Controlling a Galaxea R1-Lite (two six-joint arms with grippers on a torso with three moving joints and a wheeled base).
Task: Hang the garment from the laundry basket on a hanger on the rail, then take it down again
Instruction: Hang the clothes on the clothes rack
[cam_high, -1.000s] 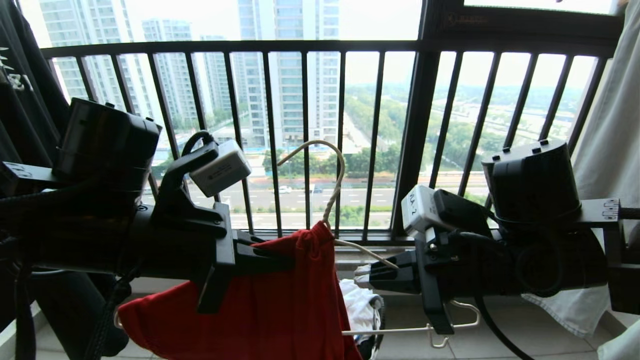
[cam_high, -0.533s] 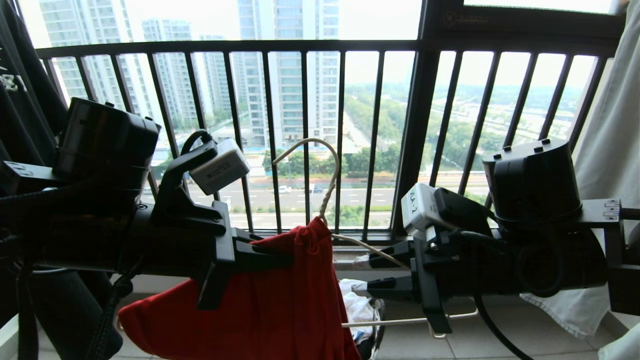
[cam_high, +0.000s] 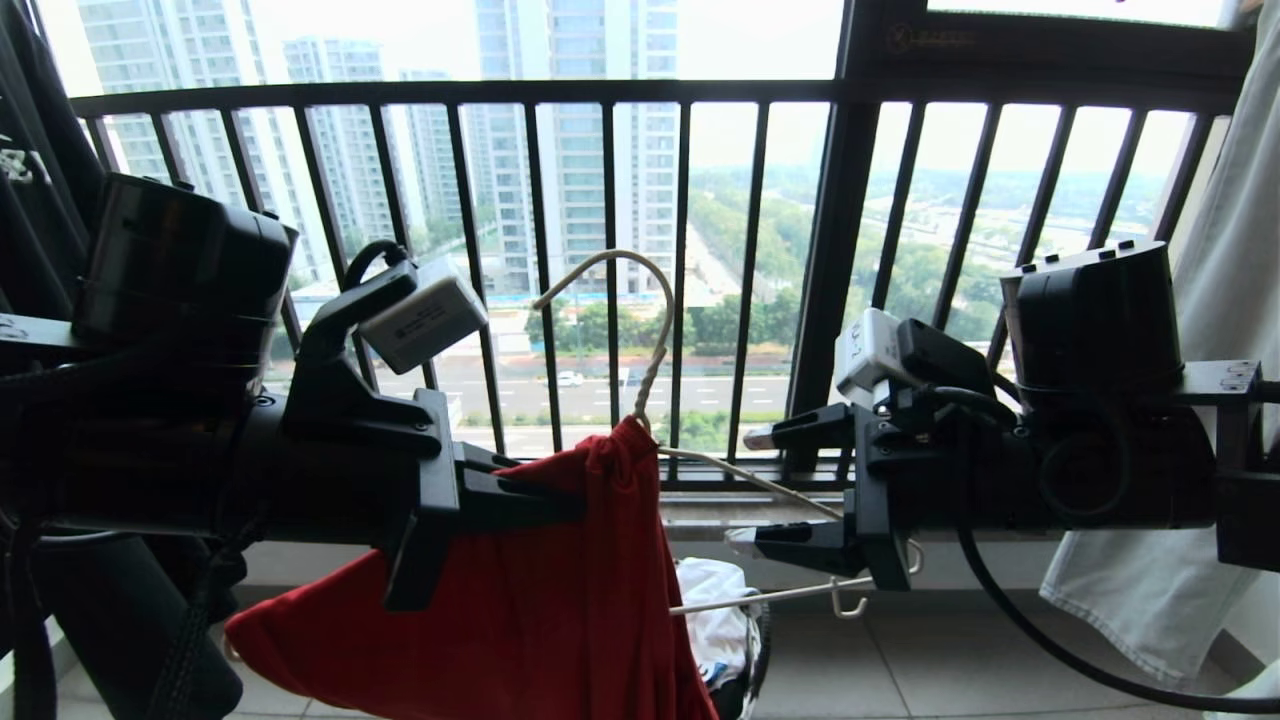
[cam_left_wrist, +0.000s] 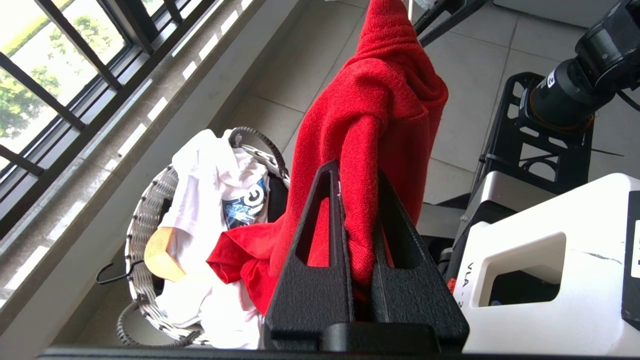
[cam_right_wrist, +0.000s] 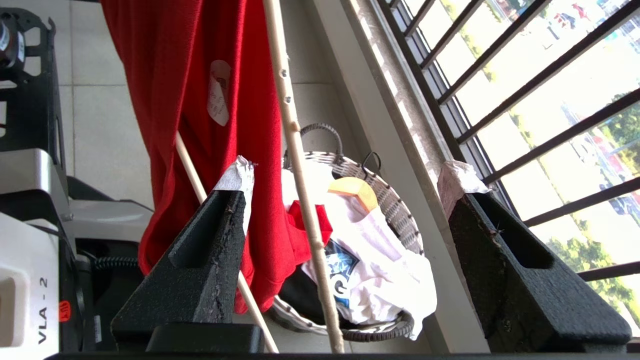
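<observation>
One white casing beside the red garment reads "VLA - 2".

Garment on hanger (above laundry basket)

I see the garment is soft matt red cloth with a fine knitted texture. The hanger looks like smooth cream-coated wire. The laundry basket has a woven rim, pale and dark strands. My left pincer fingers are rough, grainy matt black plastic. The floor tiles look smooth, slightly glossy.
</observation>
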